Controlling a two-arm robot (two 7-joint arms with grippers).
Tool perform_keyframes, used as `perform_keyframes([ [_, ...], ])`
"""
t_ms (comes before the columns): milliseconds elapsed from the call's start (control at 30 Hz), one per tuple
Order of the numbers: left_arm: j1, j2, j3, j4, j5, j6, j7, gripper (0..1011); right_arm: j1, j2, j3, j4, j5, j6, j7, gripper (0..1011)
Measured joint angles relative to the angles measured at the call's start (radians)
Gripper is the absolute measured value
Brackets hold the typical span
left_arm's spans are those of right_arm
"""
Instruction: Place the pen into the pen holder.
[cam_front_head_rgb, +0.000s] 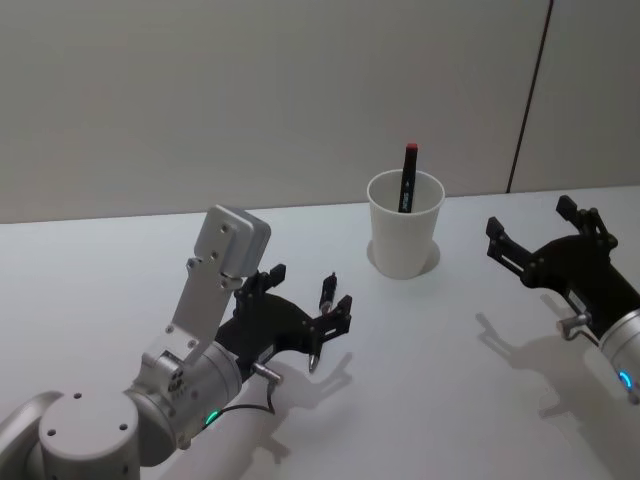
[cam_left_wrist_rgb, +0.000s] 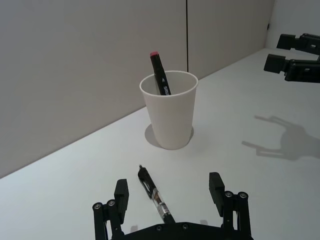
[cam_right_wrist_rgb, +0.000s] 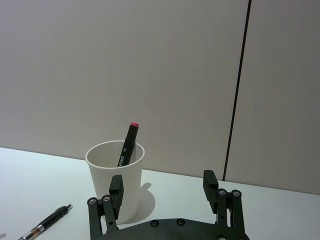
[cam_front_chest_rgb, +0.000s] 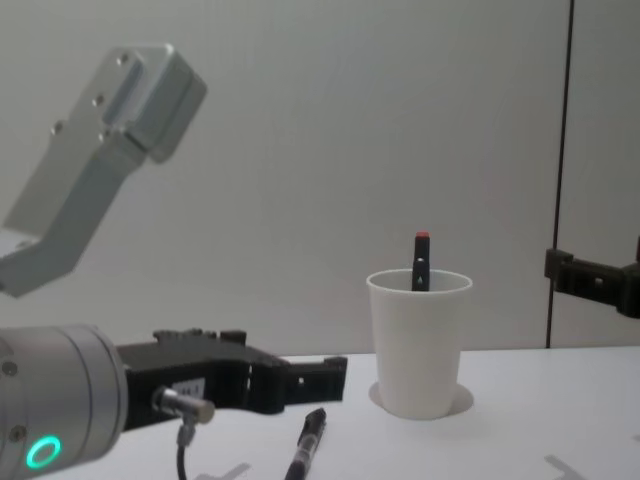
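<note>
1. Across the whole scene runs the white table (cam_front_head_rgb: 120, 260), with a plain pale wall (cam_front_head_rgb: 200, 90) closing off the far side.
2. Near left, the silver-grey left arm (cam_front_head_rgb: 215, 290) reaches forward over the tabletop, and a green light glows at its wrist.
3. At the end of that arm, the left gripper (cam_left_wrist_rgb: 168, 184) sits low over the table. Its black fingers are spread wide, released, with nothing clamped between them.
4. Over on the right, the right gripper (cam_front_head_rgb: 532, 222) hangs above the table, well apart from the cup. Its fingers are spread too and carry nothing, and its shadow lies on the surface beneath it.
5. Far middle, the pen holder (cam_front_head_rgb: 403, 240), a white paper cup with a rolled rim, stands upright close to the wall. It is farther off than either gripper and sits between them, left to right.
6. Inside that cup a black marker (cam_front_head_rgb: 409, 175) leans against the far rim, its red cap poking up above the rim.
7. Smallest of the lot, the pen (cam_front_head_rgb: 326, 292) is slim and black with a clear stretch of barrel. It lies flat on the table between the left gripper's spread fingers, one thin end pointing to the far side. It is outside the pen holder, near and to the left of it, and no finger is closed on it.
</note>
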Motion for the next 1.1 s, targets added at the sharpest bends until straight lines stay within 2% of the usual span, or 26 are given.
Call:
perform_keyframes([
  [600,-0.008,-0.055,0.012,0.037,-0.011,0.091,0.073,1001,0.0,0.0,0.0,0.0,0.0,0.0,0.0,1002],
  [1100,-0.032,-0.115,0.024,0.095,0.028,0.133,0.149,1001,0.0,0.0,0.0,0.0,0.0,0.0,0.0,1002],
])
